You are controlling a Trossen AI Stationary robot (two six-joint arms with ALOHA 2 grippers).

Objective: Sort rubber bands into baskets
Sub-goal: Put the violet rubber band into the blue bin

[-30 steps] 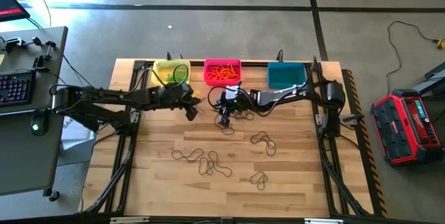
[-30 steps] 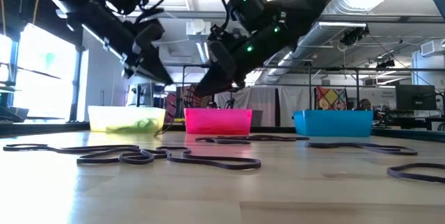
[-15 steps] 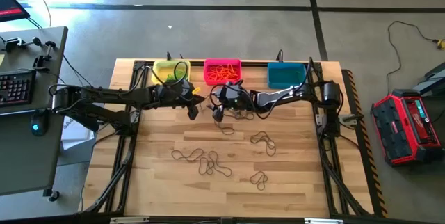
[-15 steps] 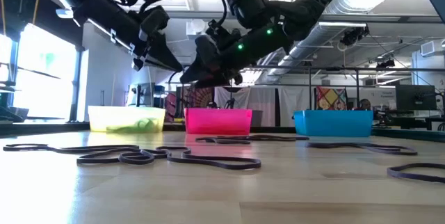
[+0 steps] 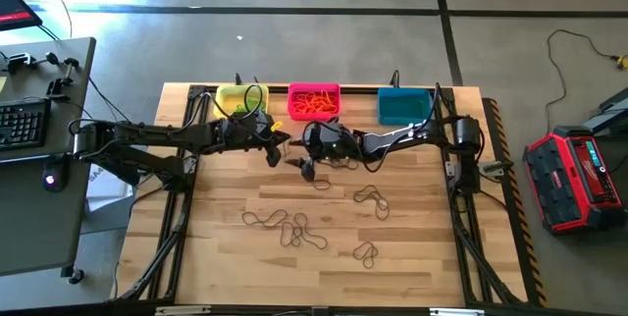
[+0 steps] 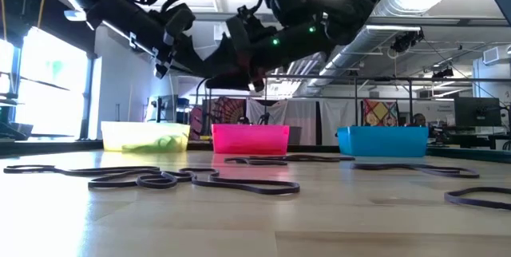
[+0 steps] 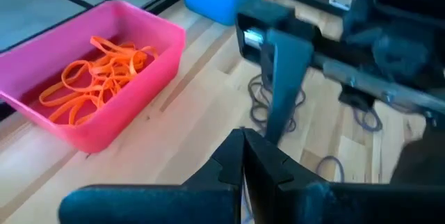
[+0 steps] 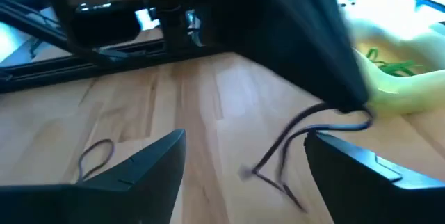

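Two grippers near pink basket (image 5: pixel 314 101): my right gripper (image 5: pixel 306 167) wide open, holds nothing; my left gripper (image 5: pixel 278 148) fully closed, holding a dark rubber band.

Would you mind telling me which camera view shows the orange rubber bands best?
The left wrist view: the orange rubber bands lie heaped inside the pink basket, each loop distinct. The high view shows them only as an orange patch. The low view hides them behind the basket's wall; the right wrist view misses them.
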